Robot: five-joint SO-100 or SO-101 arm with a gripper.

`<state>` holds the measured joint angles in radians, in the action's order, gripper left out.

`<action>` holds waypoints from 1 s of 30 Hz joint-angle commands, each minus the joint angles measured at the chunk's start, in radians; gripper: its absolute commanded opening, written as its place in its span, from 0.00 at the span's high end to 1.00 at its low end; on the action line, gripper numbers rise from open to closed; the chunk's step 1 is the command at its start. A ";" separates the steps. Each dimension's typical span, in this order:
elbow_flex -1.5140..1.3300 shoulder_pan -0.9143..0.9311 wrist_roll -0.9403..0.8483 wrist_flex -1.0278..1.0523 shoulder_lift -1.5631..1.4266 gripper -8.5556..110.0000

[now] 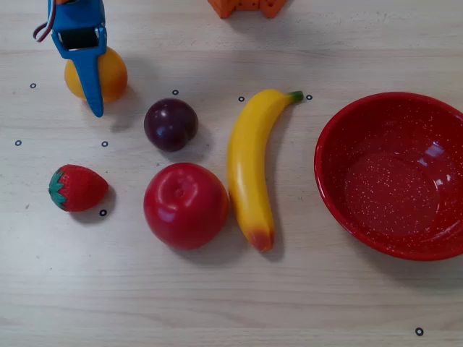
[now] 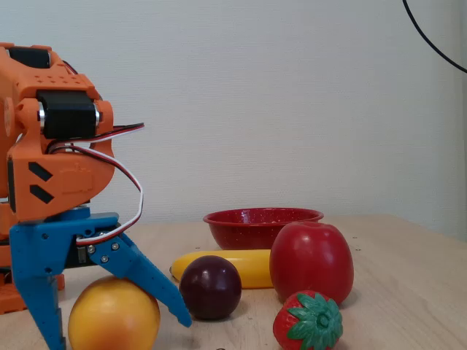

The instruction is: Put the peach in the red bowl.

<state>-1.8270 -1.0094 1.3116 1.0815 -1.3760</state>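
Claw on my feed is spread wide, blue fingers straddling the peach: one finger comes down on its left side, the other slants down to its right in the fixed view. Peach sits on the surface between them, not lifted as far as I can tell. I can't tell from either view whether the fingers actually touch it.

Overhead view: claw comes in from the top left corner, one long blue finger lies across the peach, tip just past its lower edge. Second finger isn't visible from above.

Fixed view, near to far: strawberry closest to camera, right of centre. Behind it the red apple and, to its left, the dark plum, near the slanted finger's tip. Banana lies behind the plum, partly hidden by it and by the apple. Red bowl is farthest back, upright and empty.

Overhead layout: strawberry at left, apple centre, plum above it, banana just right of the apple and about touching it. Red bowl sits at the right edge, well apart from the peach, white speckles inside. Small black ring marks dot the wood-grain surface.
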 commanded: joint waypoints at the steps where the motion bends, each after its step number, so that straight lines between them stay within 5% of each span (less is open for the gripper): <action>1: 0.017 0.023 -0.023 -0.023 -0.018 0.56; 30: 0.006 0.023 0.002 -0.012 -0.043 0.79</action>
<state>-1.8285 -1.0048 1.3070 1.0738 -1.3867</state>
